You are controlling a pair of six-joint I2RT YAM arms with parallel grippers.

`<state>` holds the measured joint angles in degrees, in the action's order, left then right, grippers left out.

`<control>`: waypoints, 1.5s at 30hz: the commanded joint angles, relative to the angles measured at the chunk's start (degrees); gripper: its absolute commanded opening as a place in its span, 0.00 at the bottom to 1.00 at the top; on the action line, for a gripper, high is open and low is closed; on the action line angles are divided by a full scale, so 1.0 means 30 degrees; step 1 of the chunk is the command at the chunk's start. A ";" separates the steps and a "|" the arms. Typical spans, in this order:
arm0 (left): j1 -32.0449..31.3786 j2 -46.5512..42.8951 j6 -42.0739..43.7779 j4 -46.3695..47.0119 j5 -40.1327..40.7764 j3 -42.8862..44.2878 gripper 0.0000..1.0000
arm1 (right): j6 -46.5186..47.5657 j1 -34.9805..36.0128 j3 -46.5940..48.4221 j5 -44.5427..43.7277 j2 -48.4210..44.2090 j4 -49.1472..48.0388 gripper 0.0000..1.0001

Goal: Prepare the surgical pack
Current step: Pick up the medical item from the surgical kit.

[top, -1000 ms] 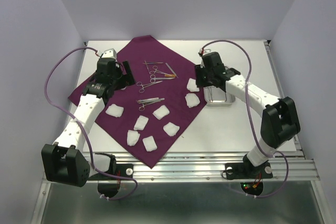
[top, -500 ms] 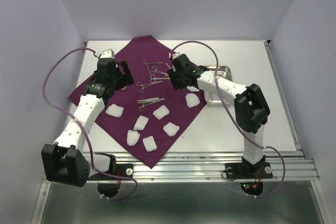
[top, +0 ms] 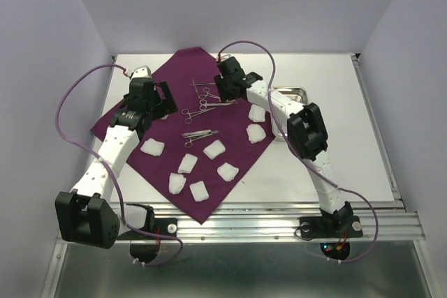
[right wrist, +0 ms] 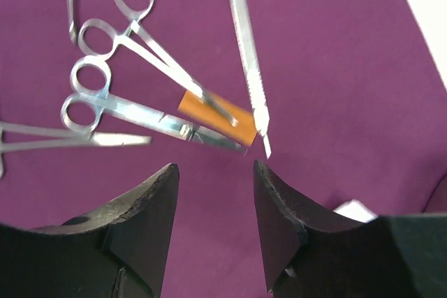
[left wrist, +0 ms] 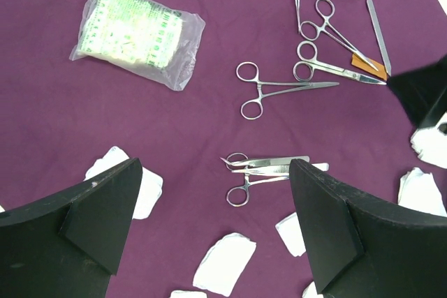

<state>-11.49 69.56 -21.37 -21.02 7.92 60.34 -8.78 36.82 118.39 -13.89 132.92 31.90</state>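
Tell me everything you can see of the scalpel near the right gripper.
The scalpel is slim, flat, shiny steel, with a ridged grip section and a small pointed blade at its near end. It lies flat and slightly slanted on the purple cloth, unheld. The blade end sits beside an orange piece under the tips of the scissors; contact cannot be told. The right gripper hovers close to the blade tip, jaws open.

Even, diffuse light is falling from overhead, casting only short, soft shadows beneath the arms. Steel scissors [right wrist: 140, 118] are glinting brightly against the matte purple cloth [top: 178, 75]. In the right wrist view, the scalpel handle [right wrist: 246, 47] is smearing slightly with motion blur
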 commanded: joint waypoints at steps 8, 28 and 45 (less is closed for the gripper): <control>0.0166 -0.0482 0.0178 -0.0055 0.0494 -0.0220 0.99 | -0.0003 -0.1257 0.5799 0.1085 0.3474 0.0704 0.52; 0.0196 -0.0569 -0.0027 -0.0026 0.0582 -0.0219 0.99 | -0.1263 -0.1872 0.5479 0.1086 0.5820 0.0586 0.27; 0.0196 -0.0628 -0.0173 -0.0026 0.0640 -0.0395 0.99 | -0.2523 -0.1872 0.2815 0.0118 0.2485 0.0500 0.02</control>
<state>-11.14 69.56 -21.56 -22.11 8.80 60.34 -15.07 31.51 130.21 -11.53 146.45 31.57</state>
